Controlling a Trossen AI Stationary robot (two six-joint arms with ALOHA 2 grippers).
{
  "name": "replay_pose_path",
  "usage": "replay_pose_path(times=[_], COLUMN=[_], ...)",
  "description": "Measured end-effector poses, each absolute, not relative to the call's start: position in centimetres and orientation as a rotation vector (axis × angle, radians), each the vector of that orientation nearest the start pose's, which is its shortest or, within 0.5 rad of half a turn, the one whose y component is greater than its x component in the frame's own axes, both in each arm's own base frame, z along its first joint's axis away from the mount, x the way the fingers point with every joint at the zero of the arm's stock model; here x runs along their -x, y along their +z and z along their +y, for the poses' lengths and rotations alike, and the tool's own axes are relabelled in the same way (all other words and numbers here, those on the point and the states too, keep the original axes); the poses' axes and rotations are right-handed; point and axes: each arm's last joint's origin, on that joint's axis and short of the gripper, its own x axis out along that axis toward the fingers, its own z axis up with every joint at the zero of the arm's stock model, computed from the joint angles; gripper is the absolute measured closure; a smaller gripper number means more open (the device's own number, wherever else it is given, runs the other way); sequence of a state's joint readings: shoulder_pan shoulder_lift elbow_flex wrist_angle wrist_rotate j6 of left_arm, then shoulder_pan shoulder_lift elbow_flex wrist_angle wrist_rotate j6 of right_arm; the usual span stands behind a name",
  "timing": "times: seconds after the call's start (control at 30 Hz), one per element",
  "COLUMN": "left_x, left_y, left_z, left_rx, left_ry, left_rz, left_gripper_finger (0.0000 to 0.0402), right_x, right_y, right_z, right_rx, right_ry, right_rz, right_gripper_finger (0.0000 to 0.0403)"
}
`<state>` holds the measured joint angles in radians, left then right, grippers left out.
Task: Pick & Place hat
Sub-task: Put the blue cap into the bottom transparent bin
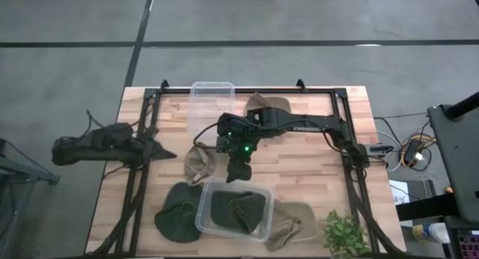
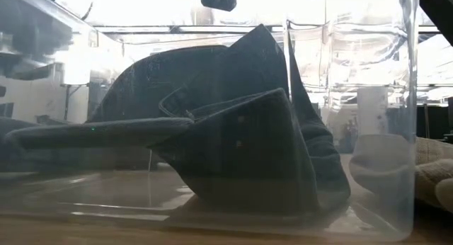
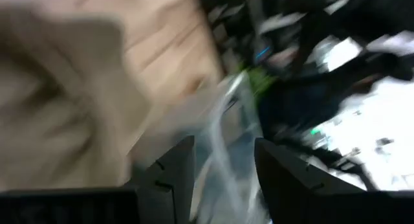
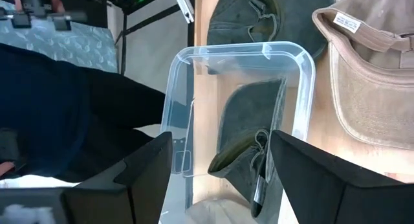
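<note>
Looking straight down, the right tool point(image 1: 238, 171) hangs over the middle of the desk point(image 1: 314, 158), just above the near clear bin point(image 1: 233, 210), and its 2 fingers are spread wide with nothing between them. That bin already has a dark green hat point(image 1: 233, 212) sitting inside it; in the low view the same hat point(image 2: 233, 132) fills most of the picture, crumpled, brim sticking out flat to one side, resting on the bin floor behind the clear wall. The right wrist camera looks down into the bin point(image 4: 239, 62) past both dark fingers point(image 4: 145, 175), and the folded green hat point(image 4: 249, 133) lies in there while the tool is apart from it. A tan cap point(image 1: 200, 163) lies on the wood just beside the right tool, between the 2 bins. Another dark green hat point(image 1: 177, 218) sits against the near bin's left side, a tan one point(image 1: 288, 223) pokes out on its right, and 1 more tan hat point(image 1: 268, 105) lies by the far empty bin point(image 1: 209, 105). A small plant point(image 1: 344, 233) stands at the near right corner. The left tool point(image 1: 161, 150) sits at the desk's left edge; its fingers point(image 3: 171, 179) show a narrow gap, holding nothing I can make out.
</note>
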<state>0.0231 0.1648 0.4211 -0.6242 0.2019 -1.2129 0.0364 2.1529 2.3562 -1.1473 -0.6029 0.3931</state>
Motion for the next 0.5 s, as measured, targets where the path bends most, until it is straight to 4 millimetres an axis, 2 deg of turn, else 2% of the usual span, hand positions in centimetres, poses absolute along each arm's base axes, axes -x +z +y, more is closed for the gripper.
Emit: replay_pose_path(times=[0.2, 0.33, 0.5], left_x=[-6.3, -7.4, -8.9], left_y=[24.4, 24.1, 22.7], left_z=[-0.7, -0.8, -0.9], left_rx=[1.233, 1.227, 1.178], left_ry=[0.126, 0.134, 0.189], left_rz=[0.696, 0.801, 1.003], left_gripper_finger=[0.025, 0.025, 0.025], right_x=[-44.6, -44.6, -44.6], right_y=[35.8, 35.8, 35.8], right_z=[3.3, 3.3, 3.3], right_rx=[-0.622, -0.622, -0.622], right_ry=[0.409, 0.409, 0.41], right_rz=[1.033, 1.032, 1.032], right_gripper_finger=[0.0156, 0.0156, 0.016])
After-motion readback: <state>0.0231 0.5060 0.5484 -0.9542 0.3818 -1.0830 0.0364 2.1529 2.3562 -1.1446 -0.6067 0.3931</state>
